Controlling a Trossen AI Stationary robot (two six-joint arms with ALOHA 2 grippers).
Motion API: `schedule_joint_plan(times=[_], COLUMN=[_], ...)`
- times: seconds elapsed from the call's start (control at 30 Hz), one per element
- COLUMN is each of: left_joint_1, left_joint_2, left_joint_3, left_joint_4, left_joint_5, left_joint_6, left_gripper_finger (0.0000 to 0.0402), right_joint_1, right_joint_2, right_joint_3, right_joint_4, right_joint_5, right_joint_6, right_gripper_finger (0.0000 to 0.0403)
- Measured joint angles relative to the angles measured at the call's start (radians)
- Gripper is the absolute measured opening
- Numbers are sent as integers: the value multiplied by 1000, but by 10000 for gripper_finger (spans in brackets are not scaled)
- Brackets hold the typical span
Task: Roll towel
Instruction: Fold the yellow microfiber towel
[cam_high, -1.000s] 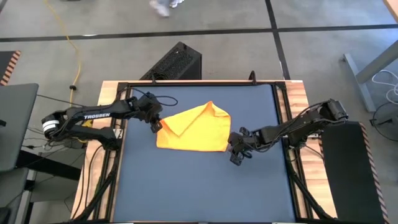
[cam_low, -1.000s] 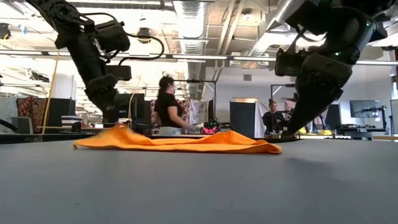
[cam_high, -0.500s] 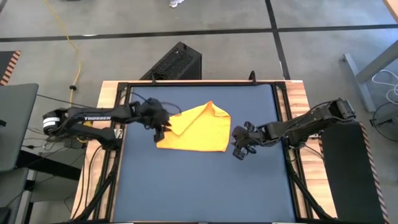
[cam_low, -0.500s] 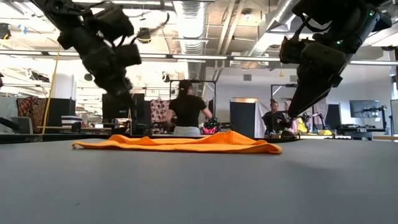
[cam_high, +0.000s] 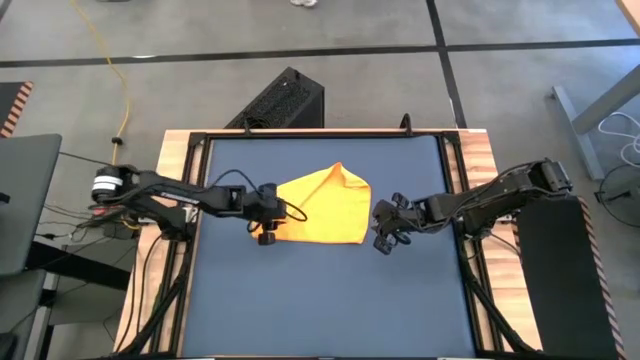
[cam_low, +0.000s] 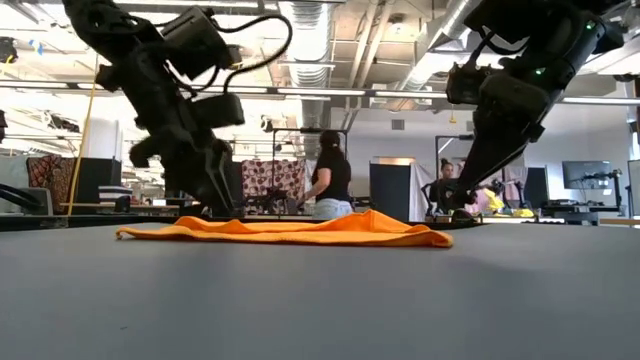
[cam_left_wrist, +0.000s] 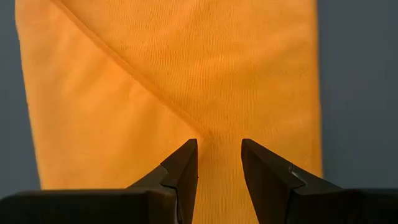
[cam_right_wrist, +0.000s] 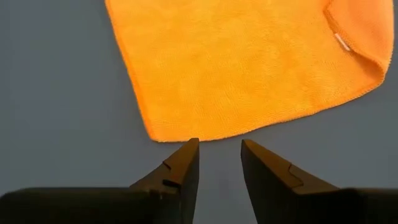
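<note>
While one towel (cam_high: 322, 207) lies flat on the table (cam_high: 320, 290), two grippers flank it: left gripper (cam_high: 266, 222) and right gripper (cam_high: 384, 228), both spread, empty.

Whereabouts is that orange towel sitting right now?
Seen from above, the towel lies flat on the dark blue table, towards its far middle. The left gripper is over its left edge, and the right gripper is just off its right edge.
</note>
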Motion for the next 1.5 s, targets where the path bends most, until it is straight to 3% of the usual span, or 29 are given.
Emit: schedule_joint_plan(times=[0.17, 0.5, 0.63, 0.8, 0.9, 1.2, 1.33, 1.5], left_joint_1=[-17, -17, -17, -8, -5, 2, 33, 93], left_joint_2=[85, 154, 144, 143, 143, 143, 125, 32], left_joint_3=[20, 54, 54, 63, 90, 224, 244, 244], left_joint_4=[31, 44, 46, 10, -32, -212, -240, -284], left_joint_5=[-92, -70, -77, -90, -98, -125, -135, -137], left_joint_6=[-33, -38, -37, -43, -51, 52, 51, 51], left_gripper_finger=[120, 123, 90, 12, 5, 0, 0, 0], right_joint_1=[-15, -15, -15, -43, -94, -280, -309, -296], right_joint_2=[0, 1, 1, 1, 1, 1, 49, 197], right_joint_3=[0, 0, 0, 0, 0, 0, 0, 64], right_joint_4=[-1, -2, -2, 30, 108, 264, 326, 337], right_joint_5=[0, -1, -1, 16, 59, 50, 44, 16], right_joint_6=[-1, 0, -1, 16, 23, -9, -8, -5], right_gripper_finger=[145, 145, 145, 145, 145, 174, 196, 214])
